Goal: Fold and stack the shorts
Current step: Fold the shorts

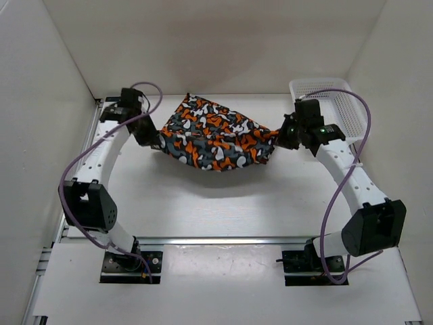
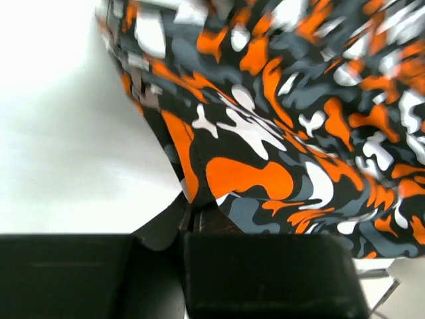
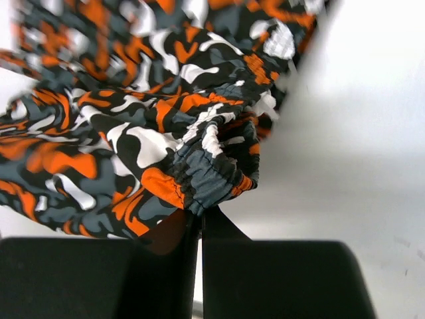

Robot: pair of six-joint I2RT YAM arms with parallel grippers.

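The left pincer (image 1: 157, 140) is pressed together on one edge of the shorts (image 1: 213, 139). The right pincer (image 1: 281, 135) pinches the gathered waistband at the far end. The cloth therefore hangs between the two as a sagging span, a hold that suits spreading it out before a fold; whether its lowest part touches the table (image 1: 203, 210) is hard to tell from above. A white mesh basket (image 1: 331, 101) stands just beyond the right pincer, on its outer side. Counted: one pair of shorts, two pincers, one basket
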